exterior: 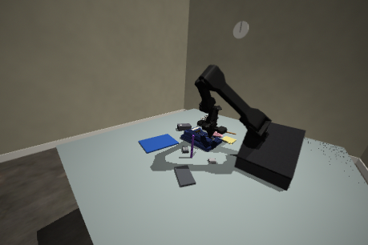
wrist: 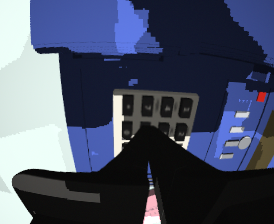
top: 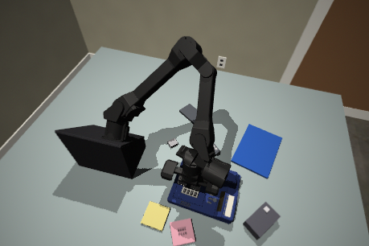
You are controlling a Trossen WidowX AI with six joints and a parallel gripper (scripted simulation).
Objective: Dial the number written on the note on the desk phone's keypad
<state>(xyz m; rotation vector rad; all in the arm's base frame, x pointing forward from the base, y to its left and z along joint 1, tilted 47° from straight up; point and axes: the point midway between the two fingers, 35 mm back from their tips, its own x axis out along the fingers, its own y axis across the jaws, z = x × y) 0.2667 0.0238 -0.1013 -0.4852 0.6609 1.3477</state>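
The dark blue desk phone lies on the table near the front, with its handset in the cradle. Its keypad shows in the wrist view as a grey panel of dark keys. My gripper is shut with nothing between the fingers. The joined fingertips point down onto the lower middle keys of the keypad; I cannot tell if they touch. A pink note with dark writing lies in front of the phone, too small to read.
A yellow note lies left of the pink one. A blue pad, a grey box, a dark slab and a small white item lie around the phone. A purple upright stick stands near it.
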